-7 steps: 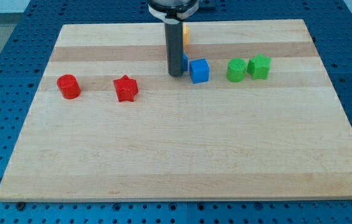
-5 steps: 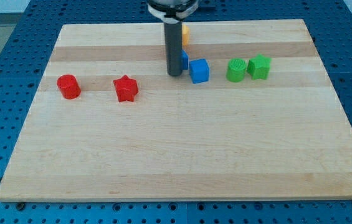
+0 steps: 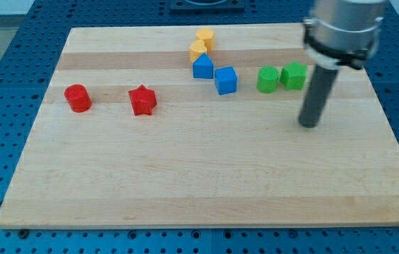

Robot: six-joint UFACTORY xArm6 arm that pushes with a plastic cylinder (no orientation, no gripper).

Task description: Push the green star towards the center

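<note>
Green star (image 3: 294, 75): seen near the view's upper right of the board, touching or just beside a green block (image 3: 268, 79) of rounded, unclear shape on its left.
Rod (image 3: 317, 95): held upright below a grey cylindrical arm housing (image 3: 343, 28) at the view's upper right; slightly blurred.
My tip (image 3: 309, 125): set on the board toward the view's bottom and slightly right of the green star, near it but apart; no block is touched. It is a plain rod end, so nothing is clasped or spread.
Blue blocks: a blue cube (image 3: 225, 80) is seen left of the green pair, with a blue house-shaped block (image 3: 202, 67) just beside it to the upper left.
Yellow blocks: two yellow pieces (image 3: 201, 42) are stacked close together above the blue ones; shapes cannot be told.
Red blocks: a red star (image 3: 143, 100) and a red cylinder (image 3: 78, 97) lie at the view's left, well apart from my tip.
Surface: a pale wooden board (image 3: 185, 176) with lengthwise grain is laid on a blue perforated table (image 3: 1, 85).
</note>
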